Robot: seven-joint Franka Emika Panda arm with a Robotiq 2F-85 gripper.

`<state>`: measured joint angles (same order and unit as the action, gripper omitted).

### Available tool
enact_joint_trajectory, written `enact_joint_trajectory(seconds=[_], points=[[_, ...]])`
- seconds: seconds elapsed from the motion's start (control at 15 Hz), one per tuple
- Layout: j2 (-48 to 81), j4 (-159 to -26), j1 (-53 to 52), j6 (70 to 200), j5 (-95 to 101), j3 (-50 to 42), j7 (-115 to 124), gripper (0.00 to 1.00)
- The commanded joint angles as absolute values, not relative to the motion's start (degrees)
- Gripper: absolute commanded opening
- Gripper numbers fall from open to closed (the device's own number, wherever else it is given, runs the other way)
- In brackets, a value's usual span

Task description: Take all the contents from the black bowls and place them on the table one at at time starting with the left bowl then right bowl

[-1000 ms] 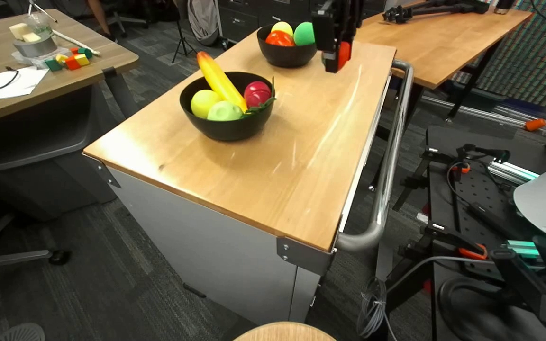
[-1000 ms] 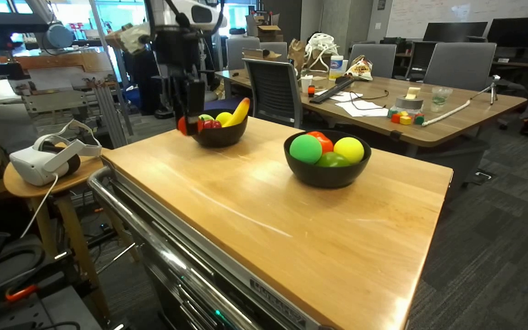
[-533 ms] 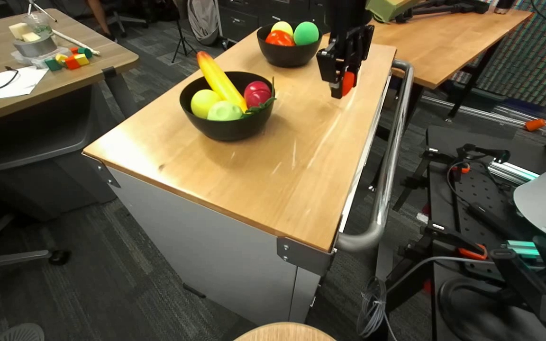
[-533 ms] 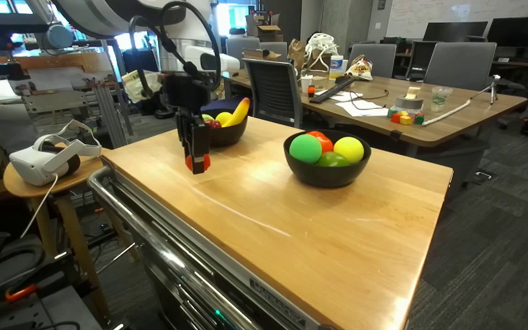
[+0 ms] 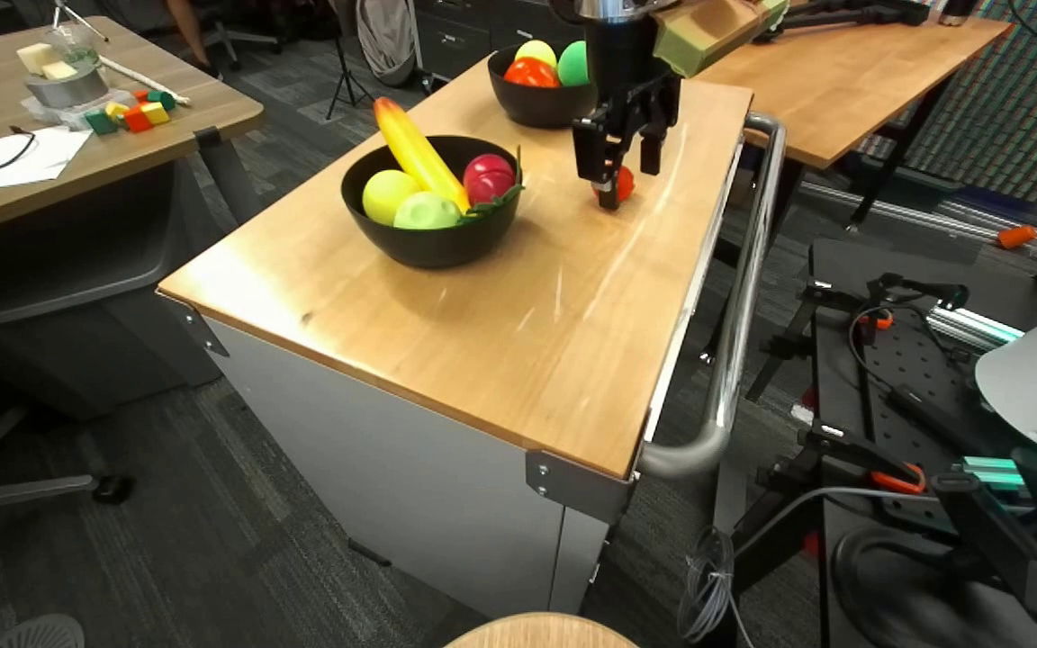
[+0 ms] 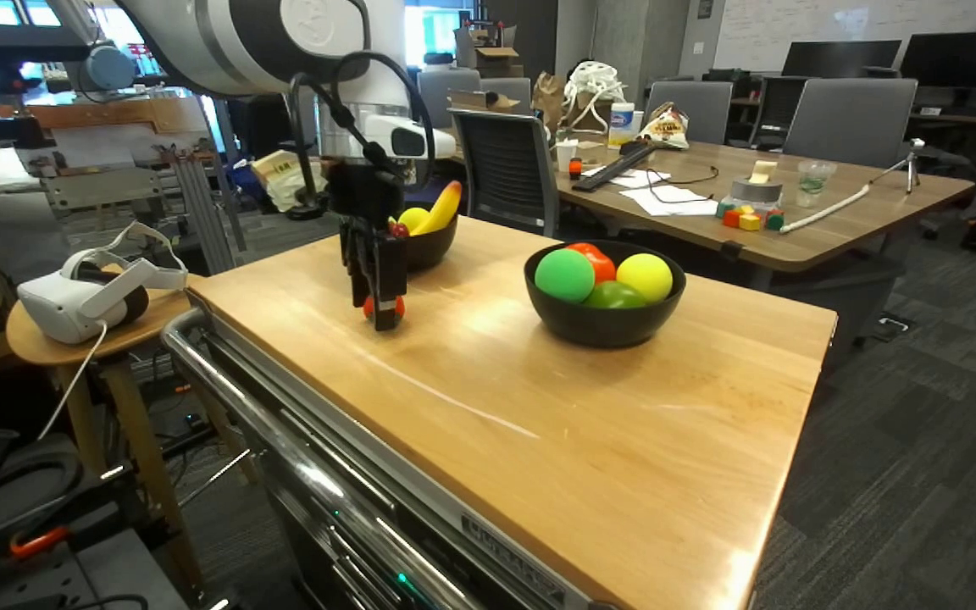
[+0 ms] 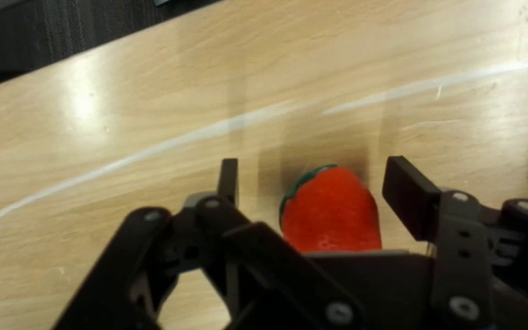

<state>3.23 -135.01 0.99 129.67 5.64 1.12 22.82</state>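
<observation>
My gripper [image 7: 317, 185] is open around a red strawberry-like fruit with a green edge [image 7: 332, 211], with gaps on both sides. The fruit is at the tabletop, partly behind the fingers in both exterior views [image 5: 626, 183] [image 6: 399, 307]; the gripper [image 5: 629, 184] also shows in both. A black bowl [image 5: 433, 247] holds a yellow banana [image 5: 424, 162], a yellow fruit [image 5: 388, 196], a pale green fruit [image 5: 427, 211] and a dark red fruit [image 5: 489, 178]. Another black bowl [image 6: 607, 326] holds a green ball [image 6: 564, 274], a yellow ball [image 6: 645, 278], a red fruit [image 6: 596, 261] and a dark green fruit [image 6: 615, 295].
The wooden tabletop [image 5: 500, 342] has a metal handle rail [image 5: 748, 279] along one side. A white headset [image 6: 85, 296] sits on a stool beside it. A desk [image 6: 835, 220] with blocks and tape stands behind.
The gripper came down to the table with the red fruit between its fingers. Its fingers have opened and released the fruit.
</observation>
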Motion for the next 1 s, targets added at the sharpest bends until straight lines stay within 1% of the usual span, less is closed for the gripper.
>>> enact_joint_trajectory(seconds=[0.0,0.2,0.4,0.67,0.93], points=[[0.53,-131.65,-1.23,127.30,7.05,1.74,22.46,1.00],[-3.33,-129.24,-3.64,127.49,8.25,3.95,20.44,1.00],[-3.51,-125.83,-5.54,127.33,7.38,6.23,16.41,1.00],[1.79,-121.22,-6.97,127.16,6.54,7.74,11.11,1.00],[7.92,-117.73,-7.16,125.12,7.00,7.38,8.42,1.00]])
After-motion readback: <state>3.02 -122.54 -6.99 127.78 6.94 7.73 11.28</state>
